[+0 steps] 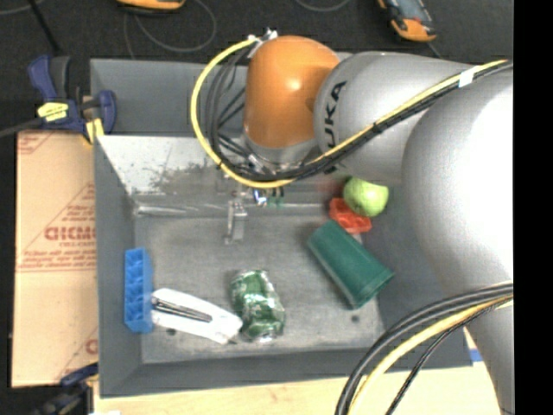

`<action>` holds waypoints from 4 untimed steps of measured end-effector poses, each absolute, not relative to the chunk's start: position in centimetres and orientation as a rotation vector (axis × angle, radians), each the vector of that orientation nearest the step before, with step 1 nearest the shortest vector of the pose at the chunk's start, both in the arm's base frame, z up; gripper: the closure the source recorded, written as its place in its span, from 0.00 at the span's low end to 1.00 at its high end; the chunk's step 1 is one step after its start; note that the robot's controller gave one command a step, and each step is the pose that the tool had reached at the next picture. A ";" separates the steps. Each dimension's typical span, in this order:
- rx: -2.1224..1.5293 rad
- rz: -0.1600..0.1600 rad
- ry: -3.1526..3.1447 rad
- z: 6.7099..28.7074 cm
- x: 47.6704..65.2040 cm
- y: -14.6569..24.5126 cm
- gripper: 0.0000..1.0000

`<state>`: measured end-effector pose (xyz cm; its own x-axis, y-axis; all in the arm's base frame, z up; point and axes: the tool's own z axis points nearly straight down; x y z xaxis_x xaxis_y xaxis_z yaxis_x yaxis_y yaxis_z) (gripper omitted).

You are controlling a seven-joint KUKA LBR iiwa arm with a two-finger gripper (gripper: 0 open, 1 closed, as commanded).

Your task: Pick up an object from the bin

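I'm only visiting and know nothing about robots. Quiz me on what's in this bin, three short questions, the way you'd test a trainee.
1. Which thing lies nearest the left wall of the bin?
A) green apple
B) blue studded block
C) crumpled green packet
2. True or false: the gripper holds the crumpled green packet.
3. Fill in: the red thing lies right beside the green ____.

Key
1. B
2. False. The packet lies on the floor nearer the front, apart from the gripper.
3. apple
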<state>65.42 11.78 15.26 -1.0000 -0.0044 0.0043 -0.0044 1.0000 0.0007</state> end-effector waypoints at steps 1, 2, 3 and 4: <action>0.005 -0.002 -3.143 15.8 65.5 11.7 0.00; 0.091 -0.004 -3.153 14.0 64.5 10.6 0.00; 0.189 0.001 -3.140 9.5 62.7 5.6 0.00; 0.122 0.001 -3.141 7.6 61.6 3.0 0.00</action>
<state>61.57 2.99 7.62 -0.9970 -0.0775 -0.0013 -0.0775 0.9970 -0.0006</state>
